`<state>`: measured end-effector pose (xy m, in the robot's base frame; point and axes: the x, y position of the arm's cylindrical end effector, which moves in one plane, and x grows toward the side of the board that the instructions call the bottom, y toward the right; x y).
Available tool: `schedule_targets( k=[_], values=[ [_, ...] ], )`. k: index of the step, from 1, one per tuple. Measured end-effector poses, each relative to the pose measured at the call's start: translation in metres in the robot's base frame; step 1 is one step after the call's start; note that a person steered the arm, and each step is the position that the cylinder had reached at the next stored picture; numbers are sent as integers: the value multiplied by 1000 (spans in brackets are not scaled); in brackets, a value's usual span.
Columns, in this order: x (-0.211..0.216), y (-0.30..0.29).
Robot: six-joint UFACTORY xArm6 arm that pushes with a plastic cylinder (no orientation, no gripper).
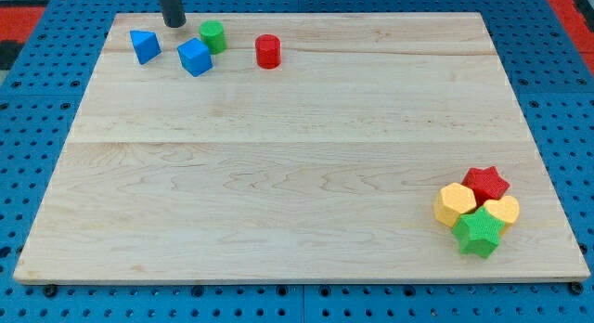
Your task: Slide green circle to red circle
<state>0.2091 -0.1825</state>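
The green circle [213, 35] sits near the desk's [278, 174] top-left edge, touching the blue cube [195, 57] at its lower left and apart from the red circle [268, 51] to its right; the slide is not yet finished. There is no pincer, only my tip [174, 24], resting just left of the green circle, behind the blue block [144, 45]; a rightward push remains.

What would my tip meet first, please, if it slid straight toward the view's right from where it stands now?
Probably the green circle, just right of my tip and slightly lower; a glancing hit or near miss is possible. The red circle lies beyond.
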Motion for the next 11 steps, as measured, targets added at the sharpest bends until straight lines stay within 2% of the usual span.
schedule_targets(
  k=[3,4,6,10,11],
  values=[
    [67,54],
    [57,49],
    [0,33],
    [47,96],
    [47,77]
  ],
)
